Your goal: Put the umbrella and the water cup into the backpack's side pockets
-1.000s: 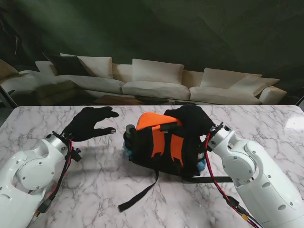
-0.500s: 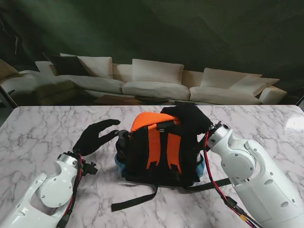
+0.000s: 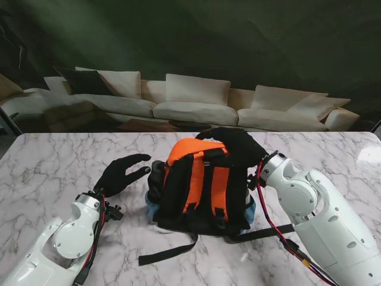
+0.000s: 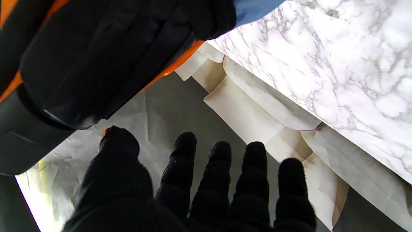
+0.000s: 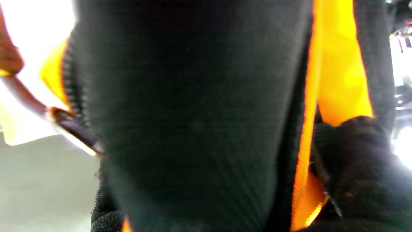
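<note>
While right fingers (image 3: 235, 143) open on the backpack (image 3: 199, 185) top, spread left fingers (image 3: 134, 165) hover just beside it.

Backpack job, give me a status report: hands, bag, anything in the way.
Right hand opening on backpack top. Left hand open, beside it, not touching. Dark item in left side pocket; can't identify. Nothing blocking.

We are looking down at a white marble table (image 3: 47, 161) with grey veining; beyond its far edge a long cream sofa (image 3: 196, 104) is sitting against a dark wall, with a dark cushion (image 3: 83, 81) lying at its left end
</note>
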`<state>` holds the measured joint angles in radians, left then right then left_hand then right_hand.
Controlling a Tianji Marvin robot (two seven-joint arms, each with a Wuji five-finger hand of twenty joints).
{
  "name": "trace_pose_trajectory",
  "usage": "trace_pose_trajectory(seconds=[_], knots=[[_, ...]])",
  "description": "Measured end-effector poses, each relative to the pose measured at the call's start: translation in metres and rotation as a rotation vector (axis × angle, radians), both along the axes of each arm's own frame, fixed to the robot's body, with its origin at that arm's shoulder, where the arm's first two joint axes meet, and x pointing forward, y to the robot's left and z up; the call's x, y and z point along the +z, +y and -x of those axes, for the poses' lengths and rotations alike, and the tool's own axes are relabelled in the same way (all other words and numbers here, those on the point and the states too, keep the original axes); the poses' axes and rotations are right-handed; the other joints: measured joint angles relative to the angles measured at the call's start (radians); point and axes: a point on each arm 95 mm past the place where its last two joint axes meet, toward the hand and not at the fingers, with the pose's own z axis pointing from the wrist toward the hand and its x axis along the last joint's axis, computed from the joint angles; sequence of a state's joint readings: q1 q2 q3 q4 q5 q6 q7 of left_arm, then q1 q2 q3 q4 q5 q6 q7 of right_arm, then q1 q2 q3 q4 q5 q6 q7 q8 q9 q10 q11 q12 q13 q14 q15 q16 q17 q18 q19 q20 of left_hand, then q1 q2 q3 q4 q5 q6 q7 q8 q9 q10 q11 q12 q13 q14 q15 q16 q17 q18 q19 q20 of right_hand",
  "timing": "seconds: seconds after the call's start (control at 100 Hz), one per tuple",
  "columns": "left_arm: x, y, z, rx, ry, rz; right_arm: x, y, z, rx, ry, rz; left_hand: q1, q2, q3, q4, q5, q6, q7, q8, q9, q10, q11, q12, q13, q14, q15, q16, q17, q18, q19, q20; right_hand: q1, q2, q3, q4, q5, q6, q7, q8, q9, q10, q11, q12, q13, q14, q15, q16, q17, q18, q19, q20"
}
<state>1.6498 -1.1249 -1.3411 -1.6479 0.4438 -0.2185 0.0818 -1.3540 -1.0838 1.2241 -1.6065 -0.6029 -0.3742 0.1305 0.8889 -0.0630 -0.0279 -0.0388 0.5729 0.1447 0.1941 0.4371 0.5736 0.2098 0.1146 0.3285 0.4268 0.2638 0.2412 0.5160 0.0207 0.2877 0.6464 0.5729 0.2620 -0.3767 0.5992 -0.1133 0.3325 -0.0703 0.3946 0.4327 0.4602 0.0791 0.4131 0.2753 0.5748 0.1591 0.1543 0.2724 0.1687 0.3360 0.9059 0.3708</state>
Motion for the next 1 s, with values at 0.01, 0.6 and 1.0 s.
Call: trace_pose_trajectory(seconds=[0.01, 0.6, 1.0], knots=[[0.000, 0.000, 0.000, 0.000, 0.000, 0.000, 0.000, 0.000, 0.000, -0.002, 0.002, 0.002, 0.000, 0.000, 0.000, 0.000, 0.000, 0.000, 0.000, 0.000, 0.000, 0.000, 0.000, 0.000, 0.000, 0.000, 0.000, 0.000, 0.000, 0.000, 0.000, 0.000, -0.001, 0.000, -0.005, 0.000, -0.006, 0.008, -0.012, 0.000, -0.013, 0.004, -0.002, -0.008, -0.010, 0.005, -0.009, -0.004, -0.007, 0.007, -0.010, -0.004], [0.000, 0.001, 0.002, 0.017, 0.007, 0.001, 0.059, -0.031, 0.009, -0.091, -0.179, -0.146, 0.000, 0.001, 0.000, 0.000, 0.000, 0.009, -0.001, 0.000, -0.001, 0.000, 0.000, 0.000, -0.014, 0.000, 0.000, 0.000, -0.008, 0.000, 0.000, 0.000, 0.020, 0.051, -0.090, 0.020, -0.079, 0.058, -0.111, 0.009, -0.074, 0.032, -0.023, -0.045, -0.024, 0.011, -0.013, -0.066, 0.015, 0.041, -0.087, -0.032], [0.001, 0.001, 0.002, 0.028, 0.005, 0.030, 0.063, -0.092, 0.051, -0.380, -0.352, -0.430, 0.001, 0.013, 0.006, 0.000, 0.000, 0.019, -0.001, 0.000, -0.001, 0.000, 0.000, 0.000, -0.014, 0.000, 0.000, 0.001, -0.007, 0.000, 0.000, 0.000, 0.139, 0.109, -0.181, 0.048, 0.031, 0.020, -0.026, 0.022, 0.034, 0.007, 0.000, -0.033, 0.022, -0.001, 0.005, -0.040, 0.029, 0.038, -0.039, -0.010]])
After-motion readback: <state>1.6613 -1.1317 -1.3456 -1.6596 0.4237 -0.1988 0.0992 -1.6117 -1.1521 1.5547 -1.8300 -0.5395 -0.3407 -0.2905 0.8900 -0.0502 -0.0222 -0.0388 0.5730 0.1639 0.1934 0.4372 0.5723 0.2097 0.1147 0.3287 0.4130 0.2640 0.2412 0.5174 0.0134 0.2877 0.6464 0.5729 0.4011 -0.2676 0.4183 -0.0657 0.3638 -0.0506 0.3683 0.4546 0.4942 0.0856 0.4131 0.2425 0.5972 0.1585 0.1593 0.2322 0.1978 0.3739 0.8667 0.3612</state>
